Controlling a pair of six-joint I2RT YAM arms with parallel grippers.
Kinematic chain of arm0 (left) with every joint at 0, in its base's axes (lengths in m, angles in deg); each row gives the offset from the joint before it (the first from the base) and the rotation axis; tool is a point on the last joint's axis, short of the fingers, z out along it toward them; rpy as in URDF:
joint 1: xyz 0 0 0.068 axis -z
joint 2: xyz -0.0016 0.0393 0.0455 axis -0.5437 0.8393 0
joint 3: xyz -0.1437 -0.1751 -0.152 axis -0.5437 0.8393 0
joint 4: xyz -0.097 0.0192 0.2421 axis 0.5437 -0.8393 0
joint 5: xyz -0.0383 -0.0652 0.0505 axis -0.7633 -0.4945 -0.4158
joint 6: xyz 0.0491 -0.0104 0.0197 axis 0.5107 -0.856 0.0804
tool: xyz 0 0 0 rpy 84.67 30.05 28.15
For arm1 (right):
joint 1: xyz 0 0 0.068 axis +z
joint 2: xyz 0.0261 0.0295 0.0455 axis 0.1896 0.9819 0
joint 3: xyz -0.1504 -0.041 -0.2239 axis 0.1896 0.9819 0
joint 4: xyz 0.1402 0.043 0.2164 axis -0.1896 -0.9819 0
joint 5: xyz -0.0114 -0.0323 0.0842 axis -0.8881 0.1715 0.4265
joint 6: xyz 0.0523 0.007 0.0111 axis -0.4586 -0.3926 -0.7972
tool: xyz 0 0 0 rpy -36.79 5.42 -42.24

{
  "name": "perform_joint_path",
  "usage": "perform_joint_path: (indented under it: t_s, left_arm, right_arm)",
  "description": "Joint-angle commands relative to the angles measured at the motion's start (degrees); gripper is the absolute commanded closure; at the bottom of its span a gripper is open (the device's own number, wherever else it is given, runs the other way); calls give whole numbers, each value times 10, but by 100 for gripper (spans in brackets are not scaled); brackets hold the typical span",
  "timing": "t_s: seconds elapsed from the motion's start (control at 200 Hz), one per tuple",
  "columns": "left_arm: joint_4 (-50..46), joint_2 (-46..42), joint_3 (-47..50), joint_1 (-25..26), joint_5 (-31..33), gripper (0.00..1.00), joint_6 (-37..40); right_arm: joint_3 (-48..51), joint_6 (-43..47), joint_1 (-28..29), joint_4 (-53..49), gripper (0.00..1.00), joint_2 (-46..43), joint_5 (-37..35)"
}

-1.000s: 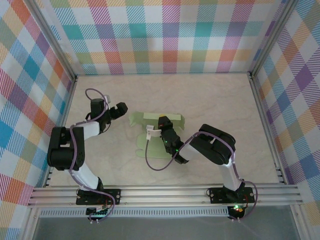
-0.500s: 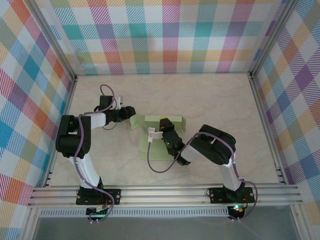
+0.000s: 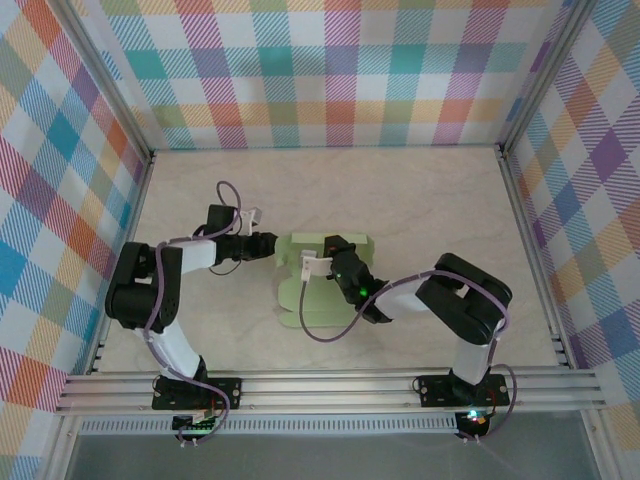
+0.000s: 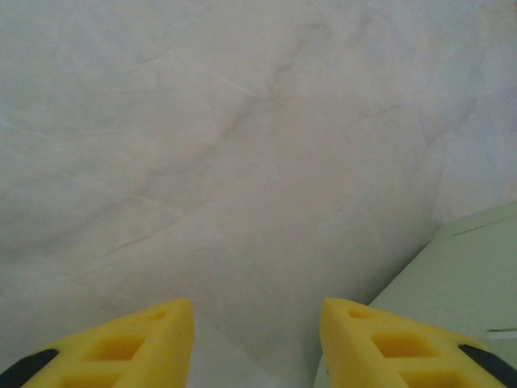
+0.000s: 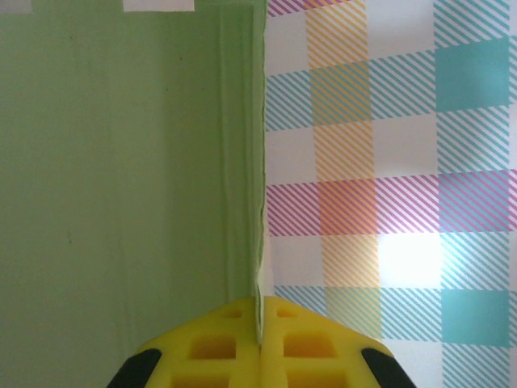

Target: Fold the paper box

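A: What's on the table (image 3: 420, 200)?
B: The paper box (image 3: 290, 300), lying near the middle, mostly flat.
A: And the jaws?
B: Right jaws pinch shut on one edge of it; left jaws stand half open beside it, empty.

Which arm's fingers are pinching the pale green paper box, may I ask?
The right fingers pinch the pale green paper box at its edge; the left fingers stand apart.

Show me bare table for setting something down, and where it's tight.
Widest free patch: the far strip of table between the paper box and the back wall. Also free: the stretch between the right arm and the right wall. Crowded: the centre, where the left gripper and right gripper sit at the box's far edge.
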Motion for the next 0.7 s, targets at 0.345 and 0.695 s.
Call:
perform_joint_path:
  t_s: [0.345,0.695]
  left_arm:
    - [-23,-117,-23,53,128,31,176]
    - [66,-124,29,78,273,44,29]
  right_arm:
    - [24,-44,-22,-31,100,-5,18]
    - [69,22,-59,51,100,-17,53]
